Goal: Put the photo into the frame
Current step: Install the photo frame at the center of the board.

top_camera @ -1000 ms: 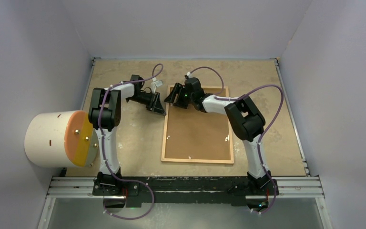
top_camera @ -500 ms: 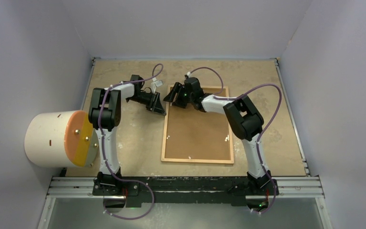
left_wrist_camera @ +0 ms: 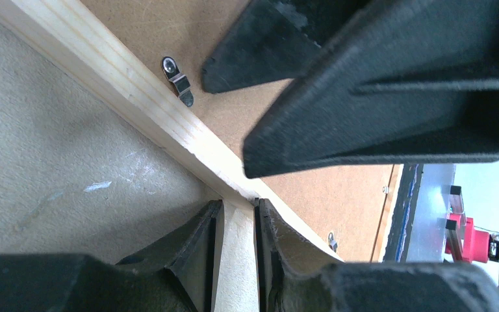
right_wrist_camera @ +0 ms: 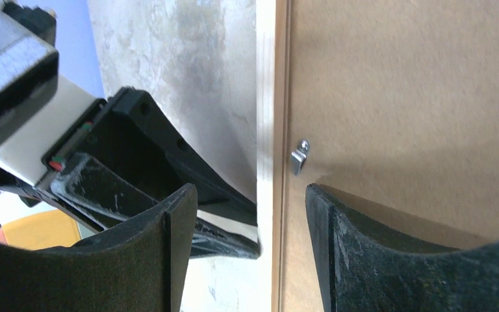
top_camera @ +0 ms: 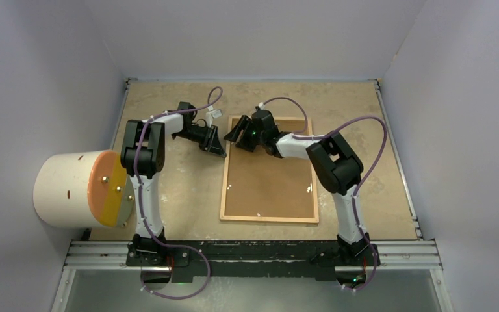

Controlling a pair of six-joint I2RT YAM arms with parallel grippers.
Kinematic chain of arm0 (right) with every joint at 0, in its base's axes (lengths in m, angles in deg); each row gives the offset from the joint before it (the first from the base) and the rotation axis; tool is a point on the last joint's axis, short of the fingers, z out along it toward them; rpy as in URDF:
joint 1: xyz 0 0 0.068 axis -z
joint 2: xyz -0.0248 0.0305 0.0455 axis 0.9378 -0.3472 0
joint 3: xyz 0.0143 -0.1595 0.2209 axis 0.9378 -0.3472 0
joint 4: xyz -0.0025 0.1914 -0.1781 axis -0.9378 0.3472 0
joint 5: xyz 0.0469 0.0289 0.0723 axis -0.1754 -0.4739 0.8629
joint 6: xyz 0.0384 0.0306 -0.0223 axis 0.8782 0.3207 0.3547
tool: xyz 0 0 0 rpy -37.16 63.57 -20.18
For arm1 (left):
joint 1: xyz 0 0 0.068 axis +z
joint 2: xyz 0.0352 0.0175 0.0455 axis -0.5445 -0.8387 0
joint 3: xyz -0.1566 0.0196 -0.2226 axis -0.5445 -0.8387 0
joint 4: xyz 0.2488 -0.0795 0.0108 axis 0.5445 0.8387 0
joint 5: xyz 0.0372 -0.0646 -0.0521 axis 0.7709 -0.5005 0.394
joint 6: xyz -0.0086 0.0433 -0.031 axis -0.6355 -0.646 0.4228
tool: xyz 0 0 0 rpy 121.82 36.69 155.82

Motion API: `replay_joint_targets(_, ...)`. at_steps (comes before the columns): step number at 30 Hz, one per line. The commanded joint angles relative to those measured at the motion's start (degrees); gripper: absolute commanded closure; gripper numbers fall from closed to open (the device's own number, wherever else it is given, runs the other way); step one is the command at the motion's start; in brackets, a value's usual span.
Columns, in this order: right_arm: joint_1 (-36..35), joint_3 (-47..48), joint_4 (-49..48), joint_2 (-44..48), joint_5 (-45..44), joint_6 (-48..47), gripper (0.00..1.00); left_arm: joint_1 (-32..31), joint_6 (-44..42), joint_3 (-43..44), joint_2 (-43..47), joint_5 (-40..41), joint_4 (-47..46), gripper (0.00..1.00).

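The frame [top_camera: 269, 219] lies face-down mid-desk [top_camera: 182, 188], photo unseen. At its left side the left gripper's [left_wrist_camera: 237, 214] part-open jaws rest against the moulding, likely steadying it, while the right gripper's [right_wrist_camera: 250, 195] jaws stand open astride a clip [right_wrist_camera: 299, 156].

A worn beige table [top_camera: 169, 188] fills the floor of a booth with plain lilac-grey walls [top_camera: 253, 32]. A brown board [top_camera: 269, 185] lies flat on it, right of centre, its long sides running near to far. Small metal clips [left_wrist_camera: 179, 81] sit just inside its edges (3 show from above: left, right and near sides). At the table's left edge a white drum [top_camera: 62, 188] lies on its side, its orange end [top_camera: 107, 188] facing the table. A metal rail [top_camera: 260, 250] runs along the near edge.
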Motion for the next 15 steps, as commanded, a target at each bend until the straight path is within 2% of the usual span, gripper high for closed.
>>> replay_joint_targets(1, -0.8, -3.2, 3.4, 3.4, -3.1, -0.4, 0.35, -0.7, -3.7, -2.2, -0.2, 5.1, 2.2, 0.74)
replay_joint_targets(15, -1.0, 0.5, 1.6, -1.4, -4.8, -1.1, 0.37, -0.7, -3.4, -2.8, 0.0, 5.0, 1.6, 0.74)
